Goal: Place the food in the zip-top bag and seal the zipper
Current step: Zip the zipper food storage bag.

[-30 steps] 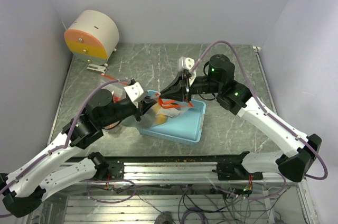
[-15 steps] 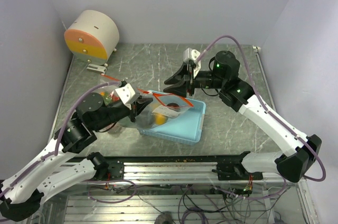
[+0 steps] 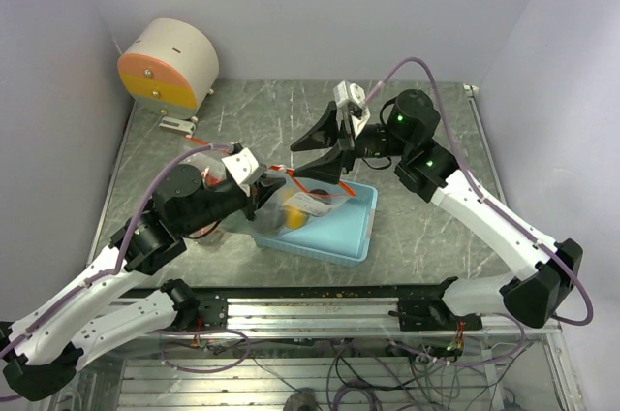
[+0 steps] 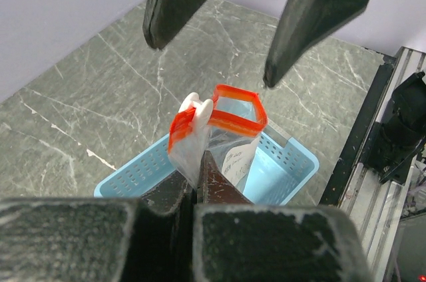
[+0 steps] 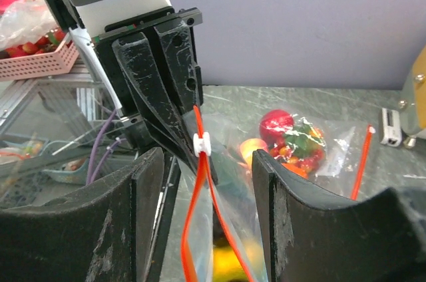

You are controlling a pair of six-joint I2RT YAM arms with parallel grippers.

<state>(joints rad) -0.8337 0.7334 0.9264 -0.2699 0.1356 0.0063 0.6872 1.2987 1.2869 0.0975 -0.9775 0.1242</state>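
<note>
A clear zip-top bag (image 3: 312, 196) with an orange zipper hangs upright over the light blue basket (image 3: 339, 233). A yellow-orange food piece (image 3: 294, 218) sits inside it. My left gripper (image 3: 263, 193) is shut on the bag's side just below the zipper, as the left wrist view (image 4: 202, 162) shows. The zipper (image 4: 229, 114) stands partly open with a white slider (image 4: 197, 105) at its near end. My right gripper (image 3: 321, 150) is open above and behind the bag, touching nothing. In its wrist view (image 5: 206, 215) the zipper (image 5: 197, 229) and slider (image 5: 201, 141) hang between the open fingers.
A second clear bag (image 5: 293, 141) holding a red apple and other small food pieces lies on the table behind the left arm; it also shows in the top view (image 3: 206, 178). A round white and orange device (image 3: 170, 64) stands at the back left.
My right gripper has come off the bag's mouth, opened wide and drawn up and back. The left gripper shifted a little but kept hold of the bag.
</note>
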